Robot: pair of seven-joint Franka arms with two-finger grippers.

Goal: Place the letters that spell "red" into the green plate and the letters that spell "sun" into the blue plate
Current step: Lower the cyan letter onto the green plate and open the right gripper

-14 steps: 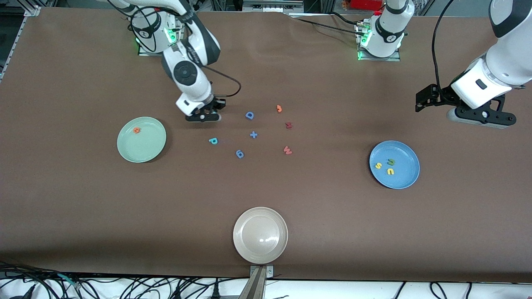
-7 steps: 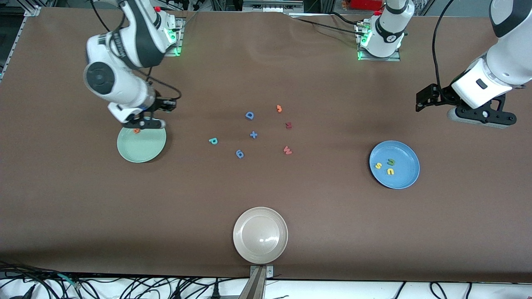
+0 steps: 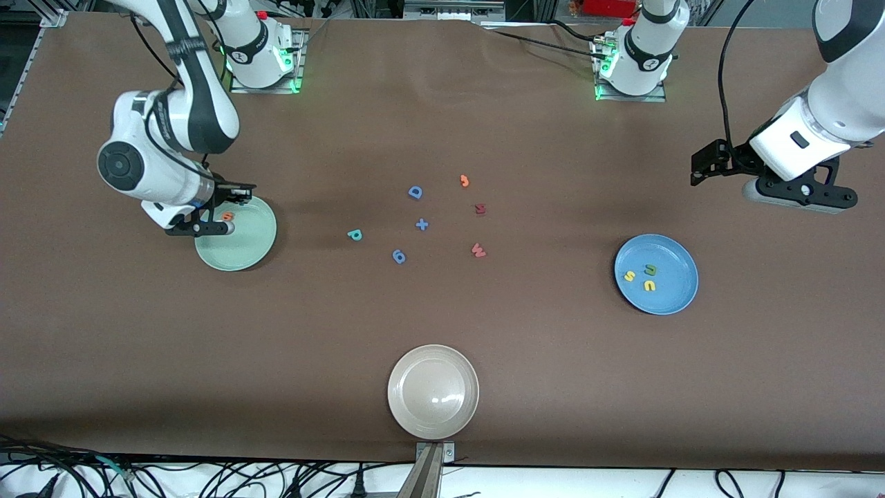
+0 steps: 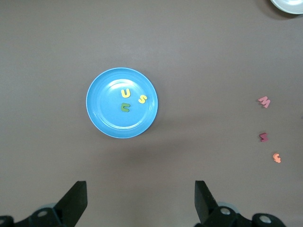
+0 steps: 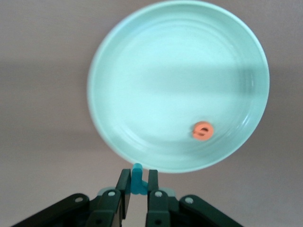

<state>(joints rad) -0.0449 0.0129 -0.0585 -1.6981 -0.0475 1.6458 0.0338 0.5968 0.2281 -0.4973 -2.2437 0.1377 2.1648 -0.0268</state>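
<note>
My right gripper [image 3: 211, 228] hangs over the rim of the green plate [image 3: 242, 245] at the right arm's end, shut on the small teal "r" [image 5: 137, 169]. In the right wrist view the gripper [image 5: 138, 178] pinches it just outside the plate [image 5: 180, 71]. The orange "e" [image 3: 227, 216] [image 5: 203, 131] lies in that plate. The teal "d" [image 3: 355, 235] lies on the table mid-way along. The blue plate [image 3: 667, 297] [image 4: 109, 120] holds the yellow "s" [image 3: 629, 276], yellow "u" [image 3: 649, 285] and green "n" [image 3: 650, 269]. My left gripper [image 3: 798, 196] [image 4: 140, 198] waits open over bare table.
A beige plate [image 3: 433, 408] sits at the table edge nearest the front camera. Loose pieces lie mid-table: a blue D [image 3: 415, 192], a blue plus [image 3: 422, 224], a blue piece [image 3: 399, 256], an orange hook [image 3: 464, 181], a dark red piece [image 3: 480, 208], a red W [image 3: 478, 250].
The right arm has swung from beside the middle letters over to the green plate's rim. The left arm has not moved.
</note>
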